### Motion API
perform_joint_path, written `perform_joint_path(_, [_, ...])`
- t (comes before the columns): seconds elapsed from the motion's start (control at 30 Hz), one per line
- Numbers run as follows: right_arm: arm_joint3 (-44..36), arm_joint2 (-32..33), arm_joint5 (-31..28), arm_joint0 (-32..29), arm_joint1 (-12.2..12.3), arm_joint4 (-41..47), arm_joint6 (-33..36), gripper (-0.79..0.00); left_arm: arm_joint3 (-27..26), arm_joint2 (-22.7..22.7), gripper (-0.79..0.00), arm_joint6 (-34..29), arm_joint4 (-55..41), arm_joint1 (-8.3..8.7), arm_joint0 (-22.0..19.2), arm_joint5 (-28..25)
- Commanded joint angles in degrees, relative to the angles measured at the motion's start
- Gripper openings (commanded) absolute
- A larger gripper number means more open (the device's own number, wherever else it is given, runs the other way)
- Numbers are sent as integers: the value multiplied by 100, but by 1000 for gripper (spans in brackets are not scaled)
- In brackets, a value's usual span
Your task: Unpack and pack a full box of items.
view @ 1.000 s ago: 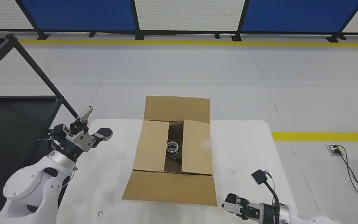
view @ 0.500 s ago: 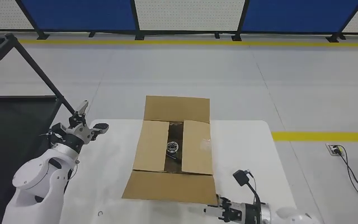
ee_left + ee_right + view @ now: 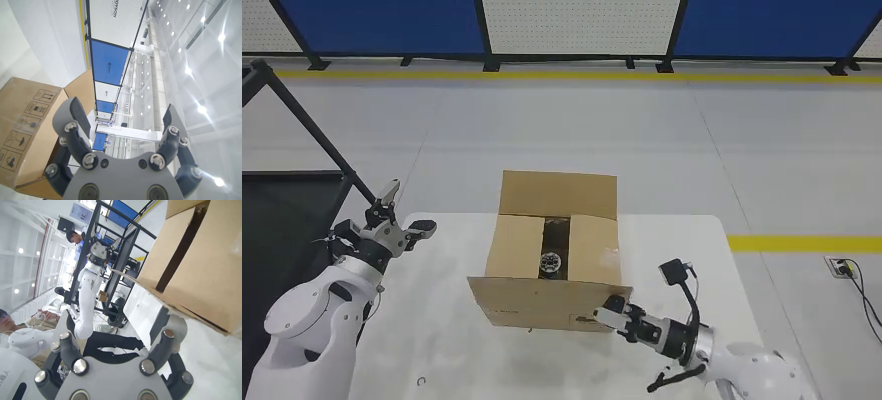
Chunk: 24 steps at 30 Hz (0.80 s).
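The box (image 3: 514,262) is sitting in the middle of the white table (image 3: 442,320).

Over on the left, the left gripper (image 3: 407,210) is hanging above the far left corner of the table, well apart from the box. It is pointing up. Its fingers are spread wide and it is holding nothing.

In the middle, two top flaps (image 3: 594,262) are lying flat over the box with a gap between them. A round dark thing (image 3: 551,262) is showing down in the gap. The front flap (image 3: 542,300) is standing up along the near side.

On the right, the right gripper (image 3: 610,310) is sitting at the right end of that front flap. Its fingers are wide apart too, and it is not pinching anything. One finger (image 3: 162,323) is touching the edge of the flap from below, so it looks like it is propping the flap up.

Here is what could go wrong, I think. The flap is only resting on one finger, so it could slip off and flop back down. If the arm is pushing too hard, the whole box could slide away across the table, because the left gripper is not holding it. The cardboard edge could also bend or tear at that corner.
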Motion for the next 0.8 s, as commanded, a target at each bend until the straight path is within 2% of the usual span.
perform_joint_path(0.0, [85,-141,210,162,-12,-90,-200,0,0,0,0,0,0,0,0,0])
perform_joint_path(0.37, [658,-551,819,723,-56,-310,-998,0,0,0,0,0,0,0,0,0])
perform_joint_path(0.77, [1144,-682,997,1069,-81,-309,-1570,0,0,0,0,0,0,0,0,0])
